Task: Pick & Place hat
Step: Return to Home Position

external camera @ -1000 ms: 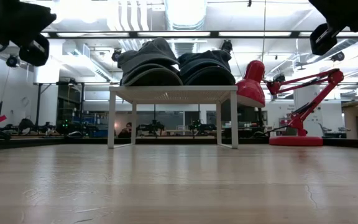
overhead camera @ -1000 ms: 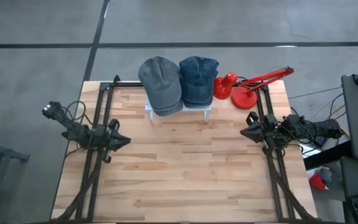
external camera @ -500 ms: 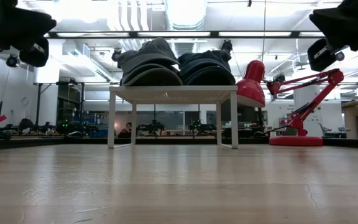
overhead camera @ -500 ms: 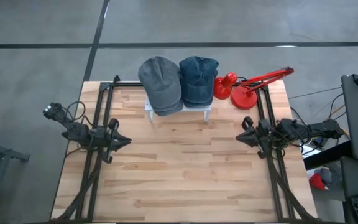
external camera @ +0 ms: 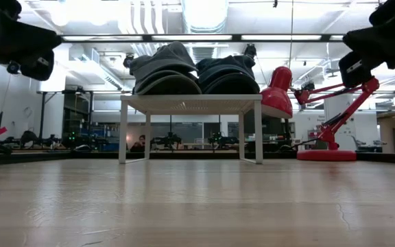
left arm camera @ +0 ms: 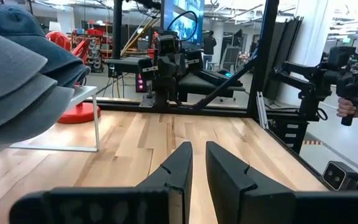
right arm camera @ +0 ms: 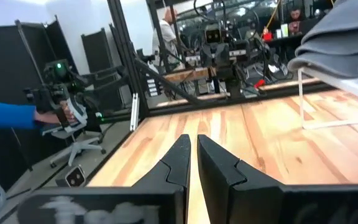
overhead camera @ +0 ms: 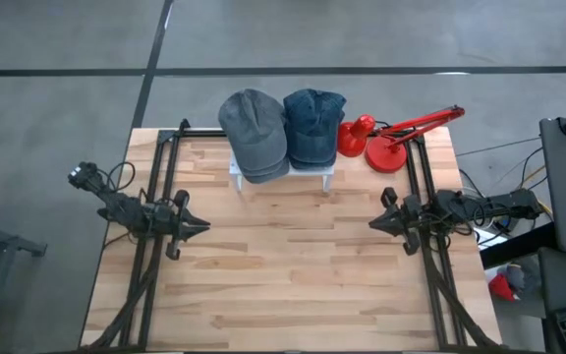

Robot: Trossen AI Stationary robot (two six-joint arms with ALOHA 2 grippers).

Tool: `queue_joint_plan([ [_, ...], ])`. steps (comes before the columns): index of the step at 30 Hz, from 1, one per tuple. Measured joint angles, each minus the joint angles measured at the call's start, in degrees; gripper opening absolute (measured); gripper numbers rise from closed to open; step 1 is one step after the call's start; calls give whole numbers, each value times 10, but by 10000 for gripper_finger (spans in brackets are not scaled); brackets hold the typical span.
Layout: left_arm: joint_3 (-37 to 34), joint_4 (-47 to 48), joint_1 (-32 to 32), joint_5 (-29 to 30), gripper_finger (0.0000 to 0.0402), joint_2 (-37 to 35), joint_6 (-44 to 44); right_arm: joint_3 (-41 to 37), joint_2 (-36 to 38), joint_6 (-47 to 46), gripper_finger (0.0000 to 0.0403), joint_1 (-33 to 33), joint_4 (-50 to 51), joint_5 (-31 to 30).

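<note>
- Gray caps (overhead camera: pixel 255 133): stacked one on another on the white shelf (overhead camera: pixel 311 174), on the half toward the left arm, at the far edge of the table. Not gripped or touched by either arm.
- Blue caps (overhead camera: pixel 313 126): piled just beside the gray stack on the same shelf.
- Red desk lamp (overhead camera: pixel 389 138): standing just beside the shelf on the right arm's side, apart from both stacks.
- Wooden table (overhead camera: pixel 283 285): no cap visible on the boards in front of the shelf.
- Left gripper (overhead camera: pixel 200 225): held above the table's left side, well apart from the shelf and pointing inward. Fingers (left arm camera: pixel 178 163) pressed close together, nothing between them.
- Right gripper (overhead camera: pixel 373 225): held above the table's right side, mirroring the left and well apart from the shelf. Fingers (right arm camera: pixel 180 157) pressed close together, nothing between them.
- Step in hand (judgement): placing apparently complete, with all visible caps on the shelf. Arms in the return-to-rest phase.
- Next move (judgement): keep both tools closed and empty. Fold each arm back along its own side, away from the shelf. Route the right arm clear of the lamp. Avoid any reach toward the stacks, which could be knocked off the shelf.
</note>
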State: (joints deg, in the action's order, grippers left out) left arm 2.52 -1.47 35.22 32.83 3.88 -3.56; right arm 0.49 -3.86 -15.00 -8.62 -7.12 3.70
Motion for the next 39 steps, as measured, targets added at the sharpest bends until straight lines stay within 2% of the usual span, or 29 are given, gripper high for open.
queue_joint_plan([
  [12,0,2,0,0,51,0,-1,0,0,1,27,0,40,0],
  [39,0,3,0,0,51,0,-1,0,0,0,27,0,39,-3],
])
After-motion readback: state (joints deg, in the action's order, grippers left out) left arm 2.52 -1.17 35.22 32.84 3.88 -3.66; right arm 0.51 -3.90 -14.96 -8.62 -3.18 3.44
